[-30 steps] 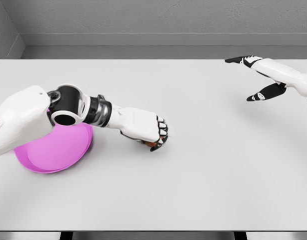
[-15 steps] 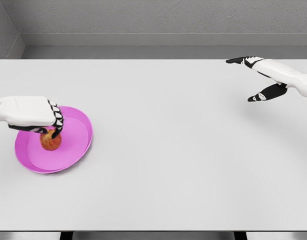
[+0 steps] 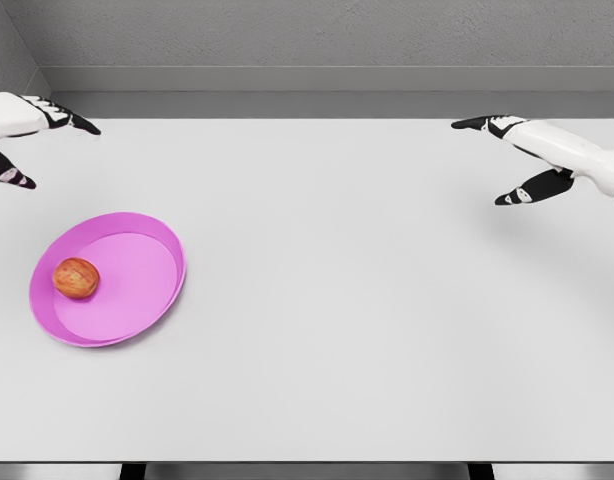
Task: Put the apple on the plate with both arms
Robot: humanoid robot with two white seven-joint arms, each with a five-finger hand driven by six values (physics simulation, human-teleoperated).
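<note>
The apple (image 3: 76,278) has been released and is now seen resting inside the pink plate (image 3: 147,300), toward its left side, whereas half a second ago it was just below the left hand's fingertips at the plate. That hand has since been withdrawn to the far left edge of the white table (image 3: 367,300), fingers spread and nothing held; the right hand (image 3: 517,150) is seen unchanged at the far right, also spread wide and empty. The placement is judged complete, with nothing left beyond parking the arms.
</note>
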